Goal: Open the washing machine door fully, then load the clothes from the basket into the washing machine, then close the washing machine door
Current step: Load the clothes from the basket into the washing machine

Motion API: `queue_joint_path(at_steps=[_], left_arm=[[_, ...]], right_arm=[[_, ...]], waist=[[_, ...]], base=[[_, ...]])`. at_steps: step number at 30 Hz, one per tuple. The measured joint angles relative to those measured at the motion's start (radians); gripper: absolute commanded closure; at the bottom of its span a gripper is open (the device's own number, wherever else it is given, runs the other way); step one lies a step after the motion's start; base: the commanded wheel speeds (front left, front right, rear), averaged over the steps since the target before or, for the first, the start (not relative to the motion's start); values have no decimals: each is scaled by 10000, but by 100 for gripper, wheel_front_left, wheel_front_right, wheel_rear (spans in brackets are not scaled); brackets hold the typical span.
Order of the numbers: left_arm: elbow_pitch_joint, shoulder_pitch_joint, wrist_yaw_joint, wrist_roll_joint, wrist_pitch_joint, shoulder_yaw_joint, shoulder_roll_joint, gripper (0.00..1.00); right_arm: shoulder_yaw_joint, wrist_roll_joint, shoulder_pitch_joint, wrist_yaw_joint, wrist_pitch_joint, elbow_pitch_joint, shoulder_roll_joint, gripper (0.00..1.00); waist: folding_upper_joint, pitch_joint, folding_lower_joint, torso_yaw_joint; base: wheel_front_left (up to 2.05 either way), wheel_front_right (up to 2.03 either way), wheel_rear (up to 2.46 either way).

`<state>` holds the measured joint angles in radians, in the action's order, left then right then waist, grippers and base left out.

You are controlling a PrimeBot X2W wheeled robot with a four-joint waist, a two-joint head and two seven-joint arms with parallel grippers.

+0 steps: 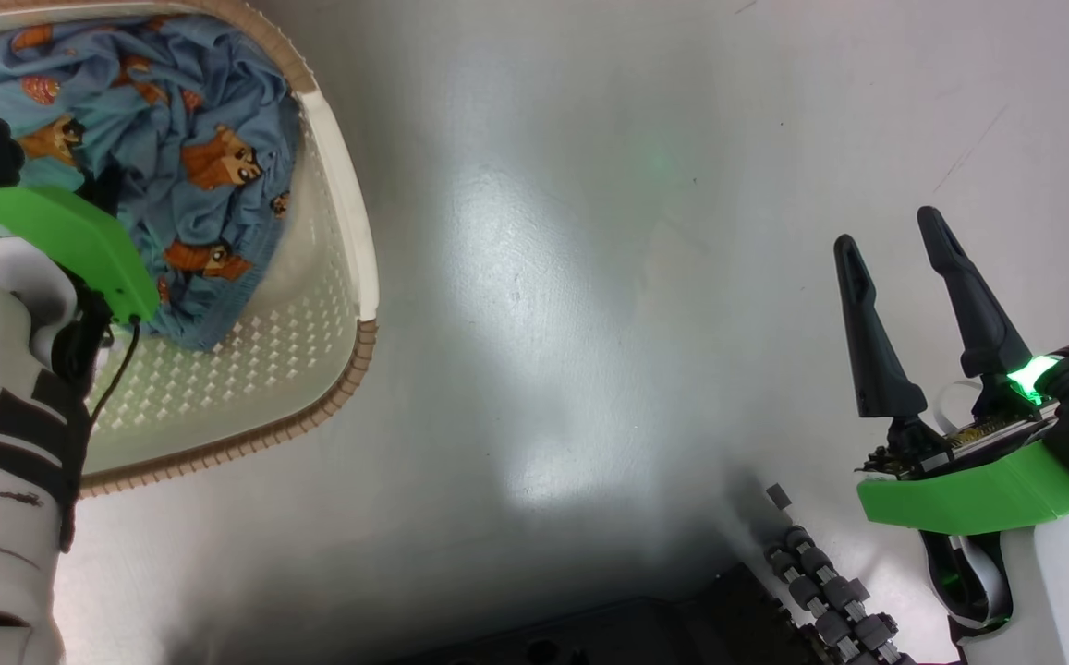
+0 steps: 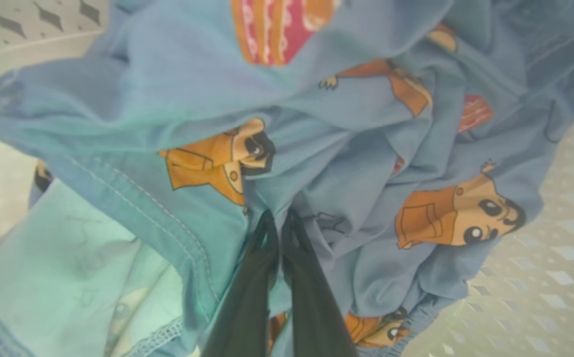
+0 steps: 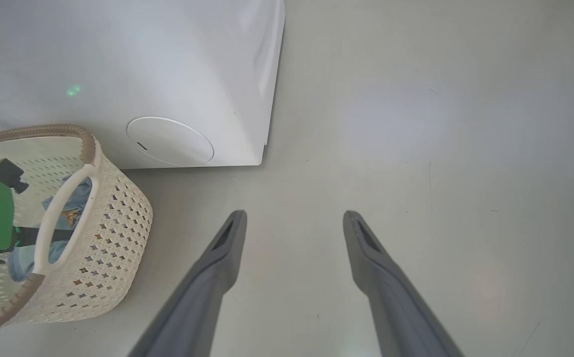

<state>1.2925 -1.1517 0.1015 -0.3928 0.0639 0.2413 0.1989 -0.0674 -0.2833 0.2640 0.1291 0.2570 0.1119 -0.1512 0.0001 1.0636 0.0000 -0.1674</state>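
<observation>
The cream basket [image 1: 349,240] with its brown braided rim stands on the floor at the upper left of the head view. The light blue clothes [image 1: 192,120] with orange-brown figures lie bunched inside it. My left gripper [image 2: 279,218] reaches down into the bundle, its two dark fingers pressed together with a fold of the clothes [image 2: 346,163] pinched between them. My right gripper [image 1: 890,235] hovers open over bare floor, well to the right of the basket, holding nothing. The white washing machine [image 3: 167,59] stands just behind the basket [image 3: 113,223]. Its door is out of view.
A round white cover [image 3: 170,141] sits low on the washing machine's front, near its corner. Grey floor [image 1: 589,277] stretches between the basket and my right gripper [image 3: 294,215]. My base's dark edge and roller wheels [image 1: 820,591] lie at the bottom of the head view.
</observation>
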Motion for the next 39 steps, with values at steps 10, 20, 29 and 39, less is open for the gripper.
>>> queue_joint_path(at_steps=[10, 20, 29, 39], left_arm=[[8, 81, -2, -577, 1089, -349, -21, 100], [-1666, 1737, -123, -1022, 1843, -1116, -211, 100], [-5258, 4880, -617, -376, 1914, -2483, -792, 100], [-7603, 7605, -604, 483, 1914, -3290, -1555, 100]], right_arm=[[-119, -13, 484, 0, 0, -244, 209, 0], [-56, -105, 648, 0, 0, -663, 267, 0], [56, -253, 610, 0, 0, -1175, 374, 0], [81, -366, -523, 0, 0, -1770, 589, 0]], waist=[[0, -80, 0, 120], [0, -938, 0, 451], [0, -2306, 0, 751], [0, -4422, -2, 1004]], base=[[0, 0, 0], [0, 0, 0], [0, 0, 0], [0, 0, 0]])
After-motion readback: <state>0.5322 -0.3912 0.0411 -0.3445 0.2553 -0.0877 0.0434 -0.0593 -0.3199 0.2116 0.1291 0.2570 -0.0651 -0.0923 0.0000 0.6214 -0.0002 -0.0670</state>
